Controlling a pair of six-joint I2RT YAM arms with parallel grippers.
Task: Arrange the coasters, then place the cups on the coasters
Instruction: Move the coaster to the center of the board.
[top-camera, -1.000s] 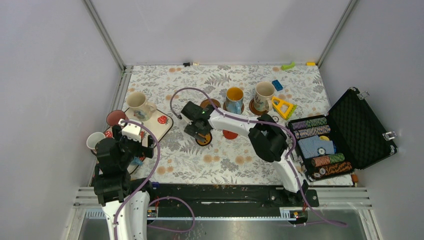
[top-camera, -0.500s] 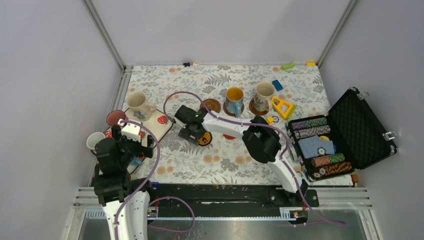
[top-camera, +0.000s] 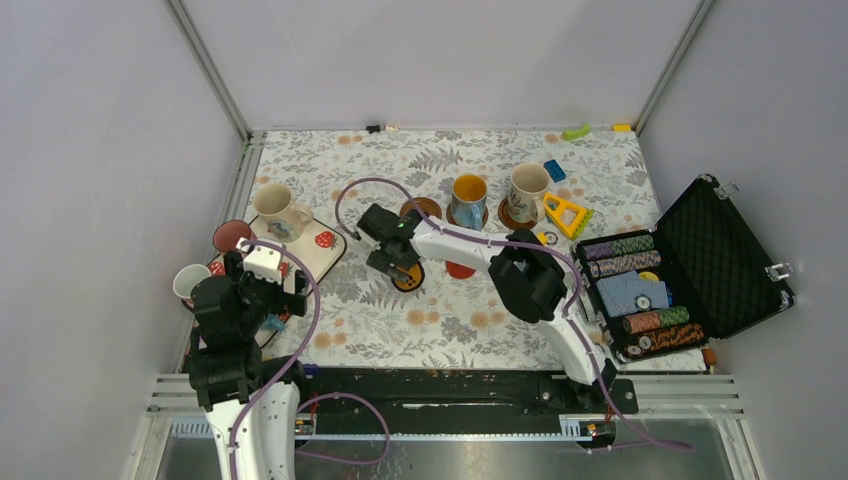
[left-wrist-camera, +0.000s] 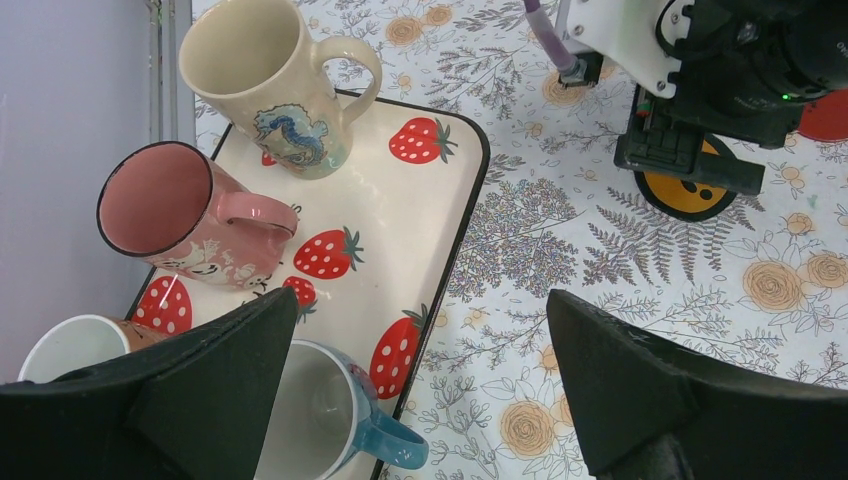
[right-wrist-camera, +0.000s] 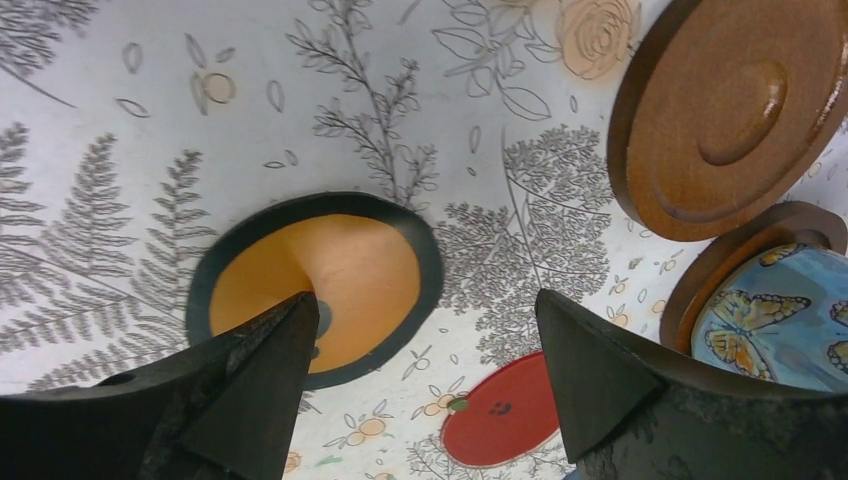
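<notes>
My right gripper (top-camera: 393, 262) (right-wrist-camera: 428, 300) is open, low over the table. Its left finger overlaps the orange, black-rimmed coaster (right-wrist-camera: 350, 255) (top-camera: 408, 279), which lies flat. A red coaster (right-wrist-camera: 505, 410) (top-camera: 460, 269) lies between the fingers and further on. A bare brown coaster (right-wrist-camera: 730, 110) (top-camera: 422, 208) lies beyond. The blue cup (top-camera: 468, 198) and a cream cup (top-camera: 527, 190) each stand on a brown coaster. My left gripper (left-wrist-camera: 422, 310) (top-camera: 265, 300) hangs open over the tray's edge. There stand a cream cup (left-wrist-camera: 265, 80), a pink cup (left-wrist-camera: 170, 210), a white cup (left-wrist-camera: 60, 345) and a blue-handled cup (left-wrist-camera: 320, 410).
The cream strawberry tray (left-wrist-camera: 400, 200) sits at the left edge of the table. An open black case of poker chips (top-camera: 690, 270) fills the right side. A yellow triangle (top-camera: 568, 213), a blue block (top-camera: 554, 170) and a green block (top-camera: 576, 131) lie at the back right.
My right gripper swung a little to the left and back again over the orange coaster, which stayed in place. The left arm has not moved.
</notes>
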